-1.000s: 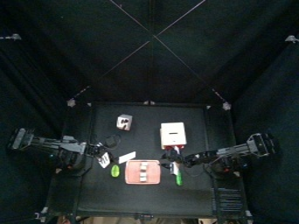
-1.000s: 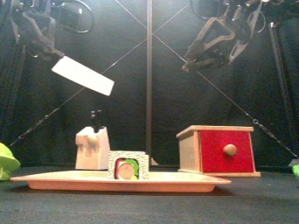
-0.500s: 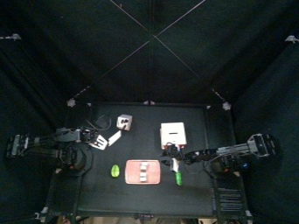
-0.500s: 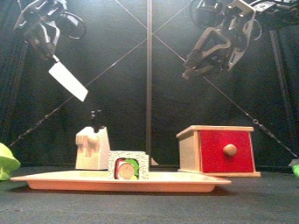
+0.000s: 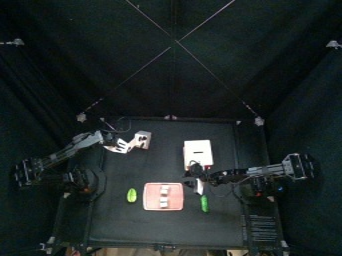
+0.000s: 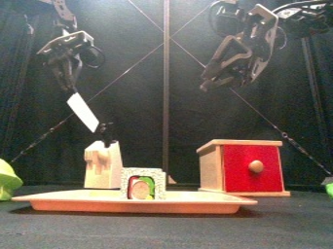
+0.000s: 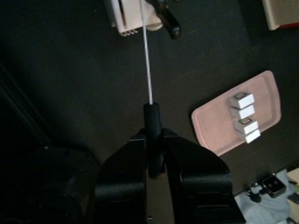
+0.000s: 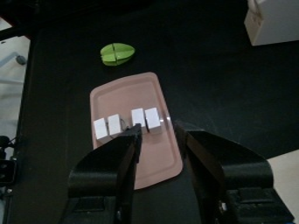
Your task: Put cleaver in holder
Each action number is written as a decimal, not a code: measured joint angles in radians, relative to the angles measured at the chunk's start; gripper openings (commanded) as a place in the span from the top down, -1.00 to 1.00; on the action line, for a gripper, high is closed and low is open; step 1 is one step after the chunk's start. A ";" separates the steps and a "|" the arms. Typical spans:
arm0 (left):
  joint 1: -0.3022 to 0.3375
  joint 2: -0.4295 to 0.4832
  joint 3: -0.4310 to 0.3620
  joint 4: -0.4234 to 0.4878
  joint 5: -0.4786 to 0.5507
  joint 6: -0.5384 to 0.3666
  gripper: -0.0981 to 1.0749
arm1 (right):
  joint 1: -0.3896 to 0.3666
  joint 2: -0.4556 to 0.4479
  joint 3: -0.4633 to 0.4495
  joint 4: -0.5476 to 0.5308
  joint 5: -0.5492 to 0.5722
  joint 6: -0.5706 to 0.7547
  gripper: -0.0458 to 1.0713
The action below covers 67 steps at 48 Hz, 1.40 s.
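The cleaver [image 6: 84, 112] is a pale flat blade with a dark handle. My left gripper [image 6: 70, 80] is shut on the handle and holds the blade tilted downward, just above and left of the holder [image 6: 101, 163]. In the left wrist view the cleaver [image 7: 149, 66] shows edge-on as a thin line pointing at the holder [image 7: 135, 13], with the gripper [image 7: 149, 140] closed on the handle. In the top view the left gripper [image 5: 118, 143] is beside the holder [image 5: 142, 138]. My right gripper [image 5: 201, 183] hangs open and empty just right of the pink tray [image 8: 117, 101].
A pink tray [image 5: 163, 196] with small white pieces lies at the table's front middle. Green pieces [image 5: 131, 195] [image 5: 203, 204] lie on either side of it. A white box [image 5: 199, 152] with a red front [image 6: 251, 165] stands right of the holder.
My left arm has carried the cleaver from the front left toward the back, up to the holder, and the blade has swung down to hang steeply. The right arm has hardly moved.
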 measured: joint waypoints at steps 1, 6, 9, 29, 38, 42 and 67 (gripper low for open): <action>0.011 0.008 -0.003 -0.005 0.002 0.002 0.67 | 0.000 0.000 0.000 0.000 0.000 0.000 -0.42; 0.051 0.025 -0.009 -0.006 0.012 0.009 0.67 | 0.000 0.000 0.000 0.000 -0.002 0.000 -0.42; 0.063 0.032 -0.009 -0.005 0.020 0.009 0.67 | -0.002 0.000 0.000 0.000 0.000 0.000 -0.42; 0.083 0.101 -0.023 -0.005 0.031 0.060 0.67 | -0.005 0.000 0.000 0.000 -0.002 0.002 -0.42; 0.087 0.110 -0.023 -0.006 0.032 0.061 0.67 | -0.005 0.002 0.002 0.000 -0.002 0.000 -0.42; 0.087 0.112 -0.025 -0.006 0.032 0.063 0.67 | -0.005 0.000 0.000 0.000 -0.002 0.002 -0.42; 0.089 0.133 -0.038 -0.023 0.034 0.087 0.67 | -0.006 0.000 0.000 0.000 -0.002 0.002 -0.42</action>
